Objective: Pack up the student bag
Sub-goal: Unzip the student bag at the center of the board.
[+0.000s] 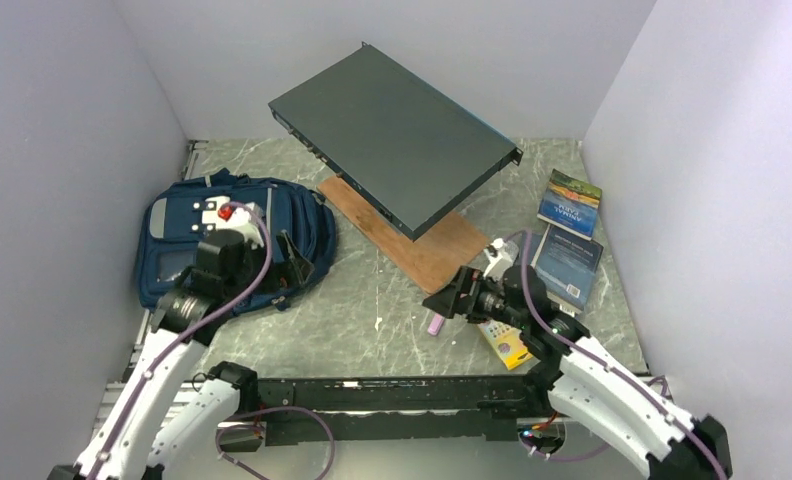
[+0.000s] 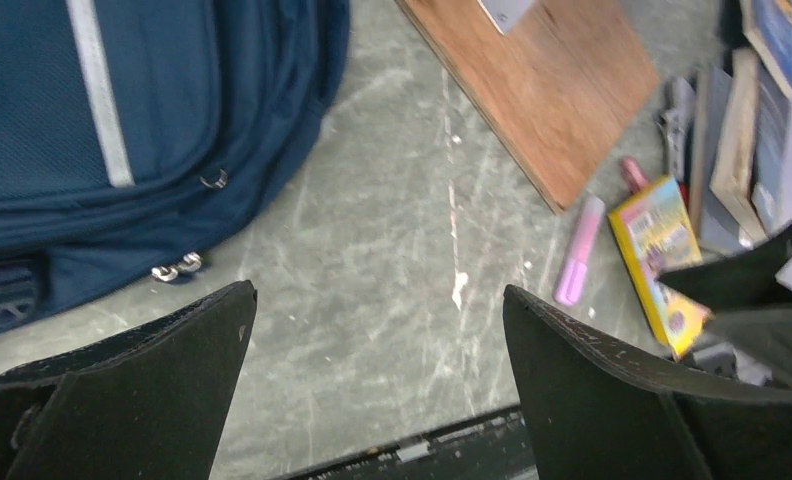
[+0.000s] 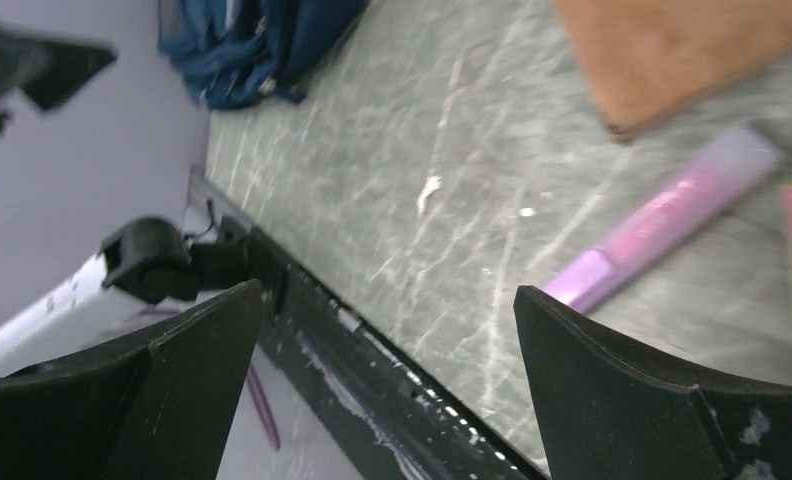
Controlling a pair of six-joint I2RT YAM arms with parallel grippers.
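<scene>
Holding: nothing. My left tool [image 2: 377, 300] and my right tool [image 3: 387, 295] both stand with jaws spread wide, and only bare counter [image 1: 372, 310] shows between the fingers.
Left tool: it hangs well above the counter at the right-hand edge of the student bag [image 1: 167, 235].
Bag from left tool: in my left wrist view the student bag [image 2: 42, 120] lies up and to the left. Its zip pulls [image 2: 177, 268] sit near my left finger's tip but do not touch it.
Bag's lie: it is flat on the counter beside the left wall, pockets up. From above it looks longer side to side than front to back.
Nearer arm: the left, plainly. My right tool is well apart from the bag, across the counter.
Right tool: it hangs well above the counter, with a pink pen [image 3: 672, 215] just beside one finger. A yellow box [image 1: 507, 343] and two books [image 1: 567, 262] are near.
What the move turns on: I judge it is the zip edge facing my left tool. I cannot tell whether the main compartment is open.
</scene>
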